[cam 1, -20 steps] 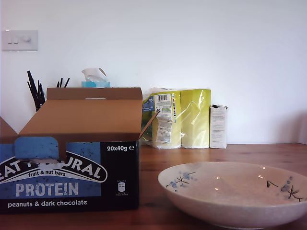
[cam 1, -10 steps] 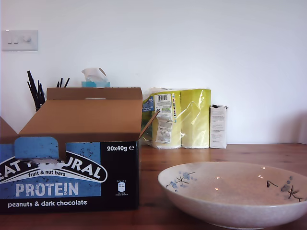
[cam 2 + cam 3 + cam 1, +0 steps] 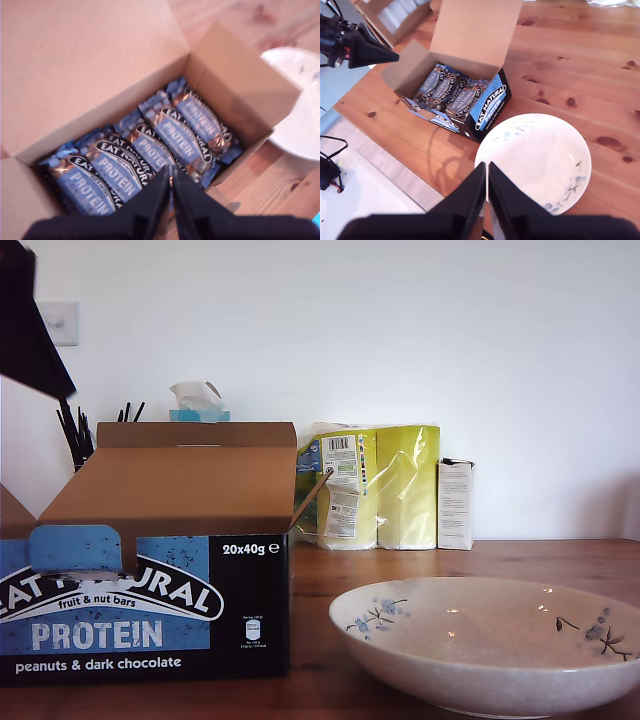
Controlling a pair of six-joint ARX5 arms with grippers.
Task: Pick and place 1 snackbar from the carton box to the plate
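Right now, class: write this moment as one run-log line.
first tool: shut, above open carton box | second tool: shut, above plate | snackbars: in box | plate: empty

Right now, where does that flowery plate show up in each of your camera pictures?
Exterior view: the plate sits in front, toward the exterior view's right, beside the carton box.
First wrist view: only part of the plate shows, past the box's end wall.
Second wrist view: the whole plate shows, empty.
Shared landmark: the carton box, next to the plate in all three.
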